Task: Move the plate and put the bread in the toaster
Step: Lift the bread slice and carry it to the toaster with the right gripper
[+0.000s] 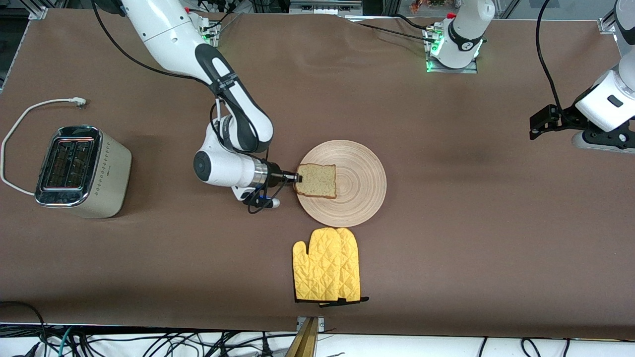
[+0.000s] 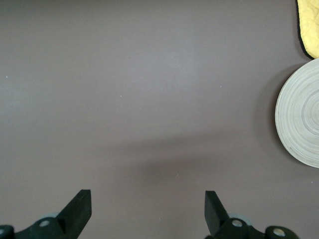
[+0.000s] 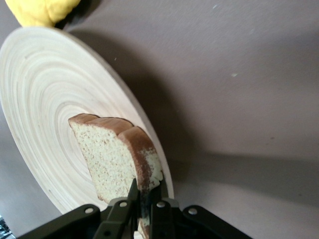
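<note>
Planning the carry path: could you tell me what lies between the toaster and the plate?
In the front view, only the right arm's wrist and its pincer gripping the bread lie between toaster and plate.

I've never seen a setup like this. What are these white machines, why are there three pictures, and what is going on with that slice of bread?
The white machines are two robot arms bolted along one edge of a brown table. The wide picture comes from a high camera facing them; the other two come from cameras on each arm's wrist.

On the table lie a round wooden plate, a toaster toward the right arm's end, and yellow oven mitts nearer the front camera than the plate.

The right end effector is shut on the edge of the bread, which is at the plate's edge. The right wrist picture shows that pinch close up.

The left end effector waits open over bare table, holding nothing.
</note>
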Tool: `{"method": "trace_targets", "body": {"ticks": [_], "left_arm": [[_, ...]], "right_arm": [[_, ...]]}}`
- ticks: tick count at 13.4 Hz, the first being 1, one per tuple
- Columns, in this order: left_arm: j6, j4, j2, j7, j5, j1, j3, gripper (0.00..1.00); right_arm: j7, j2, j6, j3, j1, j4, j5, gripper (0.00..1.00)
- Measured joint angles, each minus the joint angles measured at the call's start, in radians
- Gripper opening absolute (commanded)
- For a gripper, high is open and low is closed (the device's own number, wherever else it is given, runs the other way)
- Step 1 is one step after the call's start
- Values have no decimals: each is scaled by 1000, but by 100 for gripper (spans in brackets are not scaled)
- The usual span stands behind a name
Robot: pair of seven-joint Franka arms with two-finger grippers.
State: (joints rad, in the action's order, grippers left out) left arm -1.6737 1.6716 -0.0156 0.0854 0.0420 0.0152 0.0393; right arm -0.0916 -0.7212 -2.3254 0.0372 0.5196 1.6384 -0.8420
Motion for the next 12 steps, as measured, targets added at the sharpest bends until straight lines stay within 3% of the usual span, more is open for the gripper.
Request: {"method": "trace_targets", "body": {"ticks": [4, 7, 12], "left_arm": [[0, 0, 0, 0, 0, 0, 0, 100], [0, 0, 0, 0, 0, 0, 0, 100], [1, 0, -1, 0, 0, 0, 0, 100]], "right_arm": [[0, 0, -1, -6, 8, -25, 17, 0], [-1, 14, 71, -39, 5, -77, 114, 0], [-1, 51, 484, -261, -5, -259, 290, 0]]}}
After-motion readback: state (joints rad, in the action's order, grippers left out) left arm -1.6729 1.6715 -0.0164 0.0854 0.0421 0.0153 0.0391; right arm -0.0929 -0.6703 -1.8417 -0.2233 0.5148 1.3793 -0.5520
